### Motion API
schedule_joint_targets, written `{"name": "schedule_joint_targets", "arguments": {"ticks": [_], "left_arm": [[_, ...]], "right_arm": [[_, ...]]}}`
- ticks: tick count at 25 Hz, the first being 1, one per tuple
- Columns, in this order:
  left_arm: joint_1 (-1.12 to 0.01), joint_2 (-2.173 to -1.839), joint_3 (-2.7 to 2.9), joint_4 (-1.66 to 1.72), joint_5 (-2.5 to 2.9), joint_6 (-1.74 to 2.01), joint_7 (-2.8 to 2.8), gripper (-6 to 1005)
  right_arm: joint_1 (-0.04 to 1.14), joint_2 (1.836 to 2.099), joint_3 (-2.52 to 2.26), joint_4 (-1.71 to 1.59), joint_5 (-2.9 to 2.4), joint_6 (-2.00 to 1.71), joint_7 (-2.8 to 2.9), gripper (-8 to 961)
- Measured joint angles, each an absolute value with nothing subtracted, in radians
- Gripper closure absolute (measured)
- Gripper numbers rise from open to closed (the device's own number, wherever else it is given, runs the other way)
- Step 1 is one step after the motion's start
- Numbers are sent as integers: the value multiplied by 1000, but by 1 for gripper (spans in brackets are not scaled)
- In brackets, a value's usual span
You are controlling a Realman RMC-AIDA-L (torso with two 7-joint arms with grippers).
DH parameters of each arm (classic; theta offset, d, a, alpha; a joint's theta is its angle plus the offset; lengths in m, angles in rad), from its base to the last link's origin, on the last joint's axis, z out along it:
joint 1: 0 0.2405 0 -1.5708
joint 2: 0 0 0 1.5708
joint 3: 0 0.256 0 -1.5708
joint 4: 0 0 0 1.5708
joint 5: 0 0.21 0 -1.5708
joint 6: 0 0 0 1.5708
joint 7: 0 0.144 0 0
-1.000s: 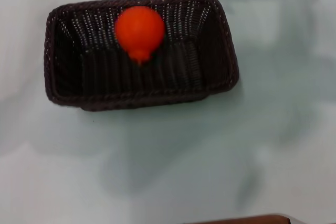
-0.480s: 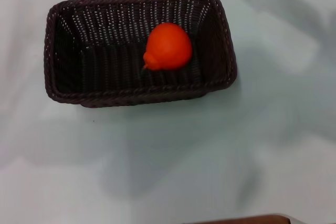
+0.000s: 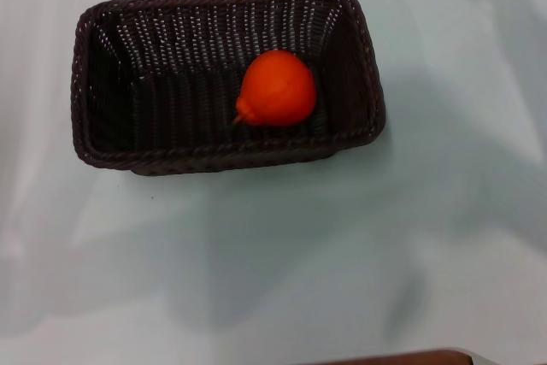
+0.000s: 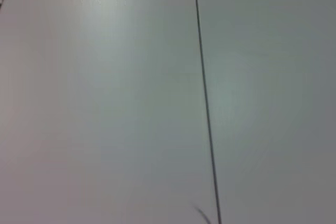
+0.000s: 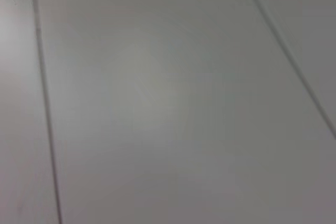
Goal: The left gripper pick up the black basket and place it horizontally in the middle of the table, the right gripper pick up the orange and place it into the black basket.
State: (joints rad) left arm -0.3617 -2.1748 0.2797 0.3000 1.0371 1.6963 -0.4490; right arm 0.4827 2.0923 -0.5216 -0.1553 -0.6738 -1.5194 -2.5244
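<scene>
The black basket lies lengthwise across the upper middle of the pale table in the head view. The orange rests on the basket's floor, right of its middle, with its nub pointing toward the left. Neither gripper shows in any view. Both wrist views show only a plain pale surface with thin dark lines across it.
A brown edge shows at the bottom of the head view. Soft shadows lie on the table in front of the basket and to its right.
A second ago the orange was higher and more to the left over the basket, and a black gripper showed at the top edge. The orange now lies inside at the right; the gripper has left the view.
</scene>
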Motion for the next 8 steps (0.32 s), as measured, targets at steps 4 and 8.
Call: {"name": "schedule_joint_targets", "arguments": {"ticks": [4, 8], "left_arm": [[-363, -2175, 263, 288, 1035, 1698, -452, 171], [-365, -2173, 255, 287, 1034, 1703, -466, 171]], "right_arm": [[477, 2092, -510, -142, -653, -1519, -2526, 25], [483, 2092, -506, -140, -651, -1514, -2528, 25]]}}
